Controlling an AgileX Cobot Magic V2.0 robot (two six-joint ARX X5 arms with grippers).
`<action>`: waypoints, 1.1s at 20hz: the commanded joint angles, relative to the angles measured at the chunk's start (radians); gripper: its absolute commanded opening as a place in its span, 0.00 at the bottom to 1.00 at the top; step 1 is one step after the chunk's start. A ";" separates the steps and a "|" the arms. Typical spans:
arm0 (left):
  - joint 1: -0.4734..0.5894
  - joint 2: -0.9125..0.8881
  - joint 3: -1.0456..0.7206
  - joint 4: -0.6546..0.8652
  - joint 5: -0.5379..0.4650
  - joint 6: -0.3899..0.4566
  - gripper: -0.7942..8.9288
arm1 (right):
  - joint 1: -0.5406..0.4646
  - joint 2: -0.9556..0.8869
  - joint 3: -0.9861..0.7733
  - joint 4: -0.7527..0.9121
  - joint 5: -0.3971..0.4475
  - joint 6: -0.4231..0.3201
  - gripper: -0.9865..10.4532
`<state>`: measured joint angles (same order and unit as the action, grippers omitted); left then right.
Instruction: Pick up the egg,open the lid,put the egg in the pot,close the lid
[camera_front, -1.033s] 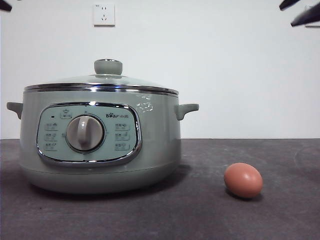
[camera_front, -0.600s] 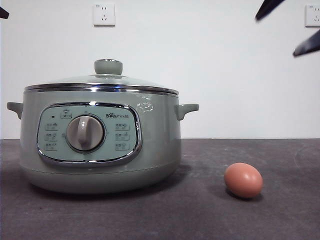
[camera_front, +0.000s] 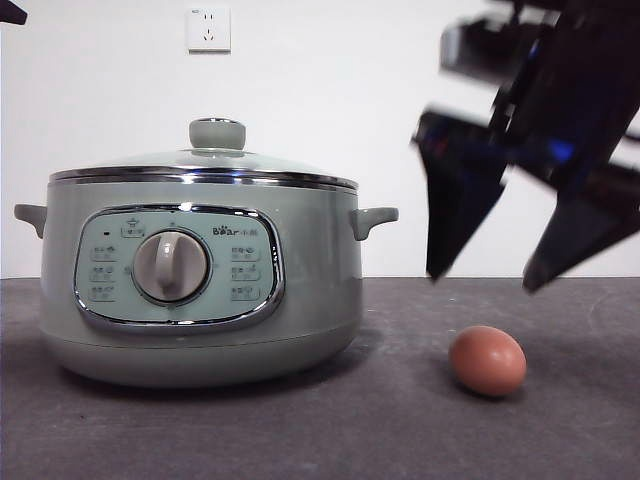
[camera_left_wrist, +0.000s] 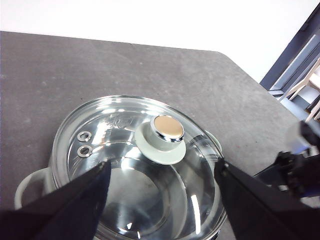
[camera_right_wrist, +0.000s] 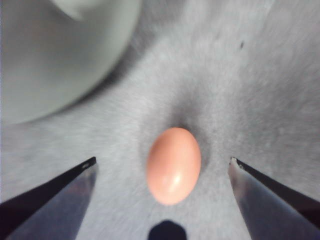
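The brown-orange egg (camera_front: 487, 360) lies on the dark table to the right of the pot (camera_front: 200, 300); it also shows in the right wrist view (camera_right_wrist: 173, 165). My right gripper (camera_front: 485, 280) (camera_right_wrist: 162, 162) is open, its jaws spread wide, and hangs a little above the egg, blurred by motion. The glass lid (camera_front: 205, 165) with its sage-green knob (camera_front: 217, 133) sits shut on the pot. My left gripper (camera_left_wrist: 162, 167) is open up and to the left of the pot, its jaws pointing toward the lid. It shows only as a black tip at the front view's top left corner.
A white wall with a socket (camera_front: 208, 29) stands behind the table (camera_front: 400, 430). The pot's side handle (camera_front: 372, 219) points toward the egg. The table's far edge and a dark frame (camera_left_wrist: 295, 55) show in the left wrist view.
My right gripper has come down from the top right corner to just above the egg. The egg, pot and lid have not moved.
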<state>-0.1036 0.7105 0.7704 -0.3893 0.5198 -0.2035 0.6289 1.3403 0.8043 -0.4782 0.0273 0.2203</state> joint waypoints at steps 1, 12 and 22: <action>-0.003 -0.001 0.003 0.006 0.006 -0.006 0.44 | 0.003 0.077 0.005 0.036 0.005 -0.001 0.46; -0.003 -0.001 0.003 0.005 0.006 -0.006 0.44 | -0.002 0.213 0.005 0.070 0.008 -0.001 0.18; -0.076 0.048 0.003 0.064 -0.003 -0.006 0.45 | -0.005 0.001 0.005 -0.035 0.006 -0.001 0.08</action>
<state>-0.1764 0.7570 0.7704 -0.3336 0.5148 -0.2043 0.6258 1.3487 0.8059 -0.5148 0.0292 0.2203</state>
